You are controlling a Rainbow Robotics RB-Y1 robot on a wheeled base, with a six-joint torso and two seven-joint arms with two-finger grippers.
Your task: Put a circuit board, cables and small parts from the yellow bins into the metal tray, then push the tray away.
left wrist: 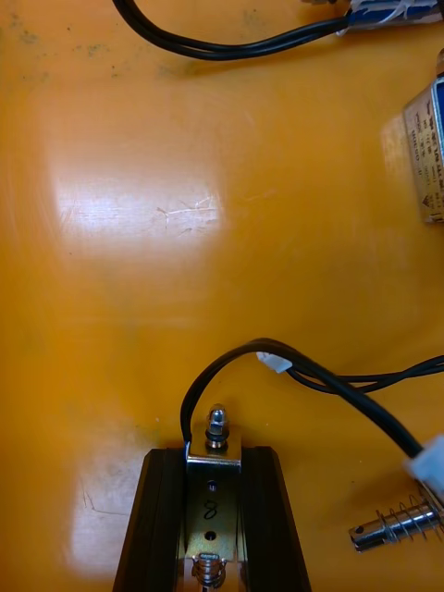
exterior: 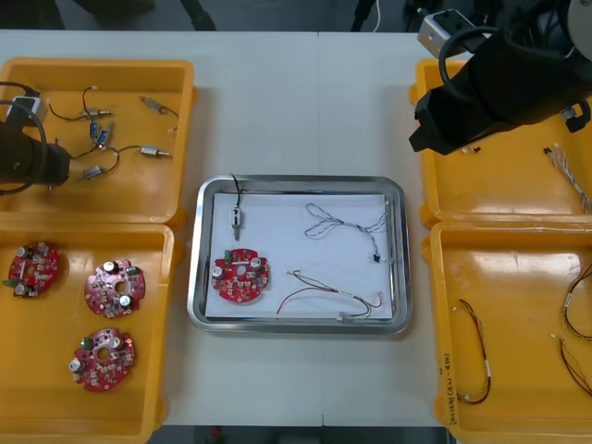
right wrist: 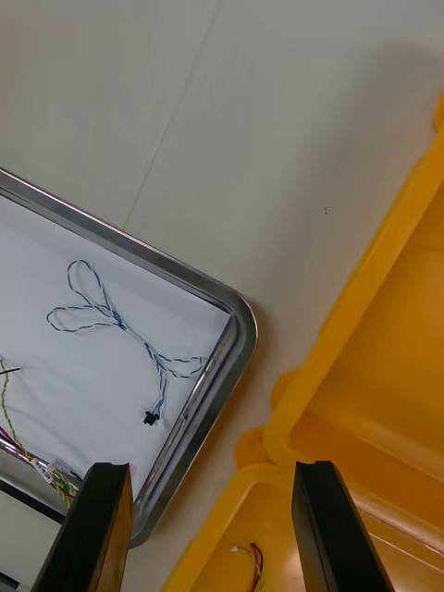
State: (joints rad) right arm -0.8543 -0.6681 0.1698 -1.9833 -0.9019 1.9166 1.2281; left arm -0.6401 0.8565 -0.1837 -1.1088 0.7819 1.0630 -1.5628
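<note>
The left pincer point(left wrist: 215, 462) is down in the far left yellow bin point(left wrist: 139, 203), clamped on a small metal part point(left wrist: 214, 509) trailing a black cable point(left wrist: 305, 373). The right pincer point(right wrist: 211, 470) hangs wide open and empty over the tabletop point(right wrist: 277, 139), beside the metal tray point(right wrist: 242, 333). The tray holds a circuit board point(exterior: 240, 276) and a blue and white cable point(right wrist: 118, 321).

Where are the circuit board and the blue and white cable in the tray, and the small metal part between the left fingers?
circuit board point(exterior: 240, 275): front view, middle of the red board.
blue and white cable point(right wrist: 109, 317): right wrist view, where its loops meet.
small metal part point(left wrist: 214, 486): left wrist view, its flat plate.
</note>
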